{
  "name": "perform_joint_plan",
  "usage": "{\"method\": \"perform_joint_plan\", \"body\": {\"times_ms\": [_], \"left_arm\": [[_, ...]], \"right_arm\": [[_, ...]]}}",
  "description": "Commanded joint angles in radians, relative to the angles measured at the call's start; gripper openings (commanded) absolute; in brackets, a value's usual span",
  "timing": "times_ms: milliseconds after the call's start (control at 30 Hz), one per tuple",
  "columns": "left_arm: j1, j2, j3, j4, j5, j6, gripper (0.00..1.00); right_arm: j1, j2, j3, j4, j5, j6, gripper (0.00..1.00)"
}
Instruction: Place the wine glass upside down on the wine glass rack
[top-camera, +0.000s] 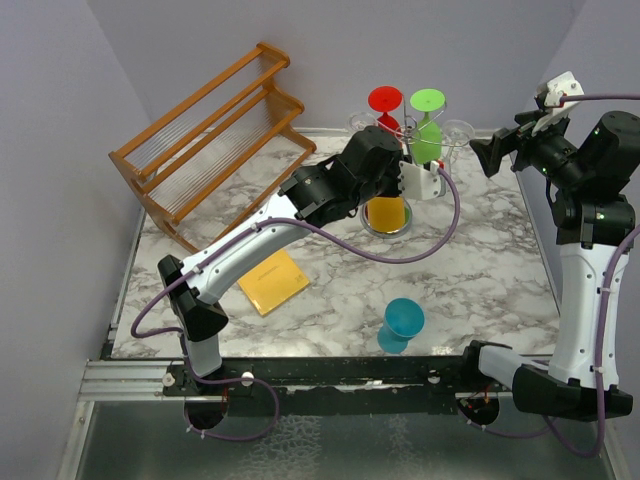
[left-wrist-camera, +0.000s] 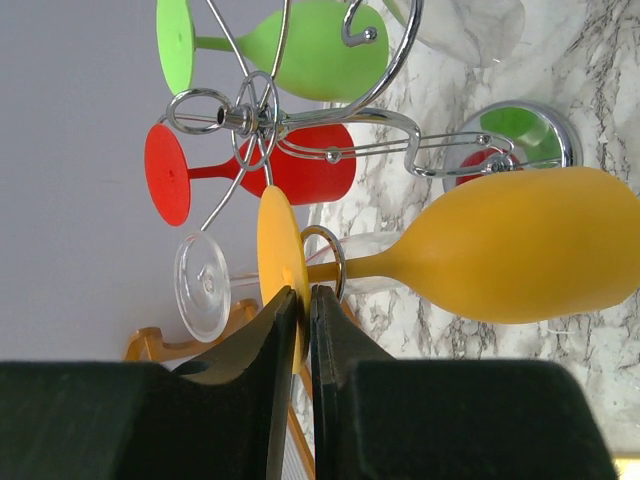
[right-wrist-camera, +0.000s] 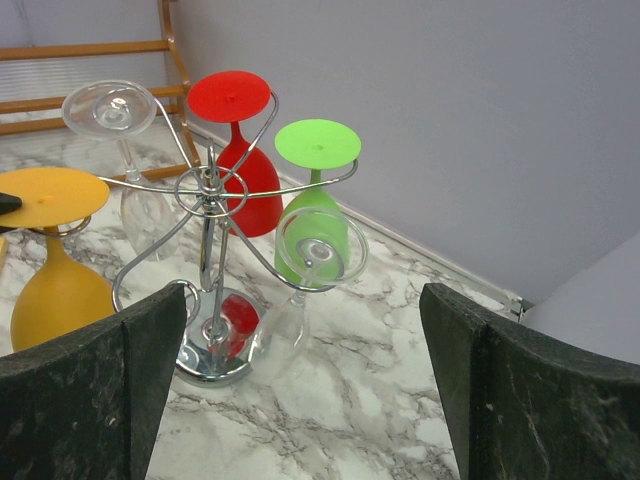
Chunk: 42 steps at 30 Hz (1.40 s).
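Between the fingertips of the left pincer (left-wrist-camera: 303, 295): rim of the flat foot of the opaque yellow wine glass (left-wrist-camera: 520, 245), pinched edge-on, jaws closed to a thin slit on it. The edge grip makes sense, since it keeps the fingers off the stem and clear of the wire.

Just past the tips, the stem runs through a scroll loop of the silver wire rack (left-wrist-camera: 250, 118). Foot sits above the loop, bowl hangs below, so the glass is inverted and looks seated. My read: placement is done bar the let-go, and the loop should carry it once the jaws part. Risk is dragging the foot sideways on retreat.

Further out, round the central pole: red plastic glass (left-wrist-camera: 310, 175), green one (left-wrist-camera: 320, 50) and a clear stemmed glass (left-wrist-camera: 205, 285), all hung the same way. Arms are crowded, so pull straight back.

Across the rack from the left pincer: right pincer (right-wrist-camera: 305, 295), jaws fully apart, holding nothing, out of the way.

Well behind the left pincer, toward the arm bases: teal glass (top-camera: 402, 325) on the marble table (top-camera: 480, 260), probably next.
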Motion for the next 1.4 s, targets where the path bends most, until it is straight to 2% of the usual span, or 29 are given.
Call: {"method": "perform_joint_plan", "body": {"times_ms": [0,300,767,933,1233,1367], "left_arm": [[-0.007,0.01,0.026,0.013,0.048,-0.028,0.15],[-0.006,0.009,0.027,0.009,0.067,-0.039,0.18],[-0.007,-0.017,0.04,-0.021,0.138,-0.081,0.31],[-0.007,-0.033,0.048,-0.042,0.184,-0.108,0.39],[0.01,-0.117,0.04,-0.111,0.319,-0.152,0.55],[0.043,-0.17,0.001,-0.145,0.412,-0.17,0.71]], "right_arm": [[-0.006,-0.015,-0.006,-0.003,-0.004,-0.009,1.0],[-0.006,-0.016,-0.009,-0.006,-0.002,-0.016,1.0],[-0.006,-0.016,-0.004,-0.016,0.024,-0.045,1.0],[-0.006,-0.005,0.024,-0.052,0.038,-0.102,1.0],[-0.006,-0.017,0.011,-0.188,0.092,-0.356,1.0],[-0.006,-0.035,-0.029,-0.262,0.018,-0.44,1.0]]}}
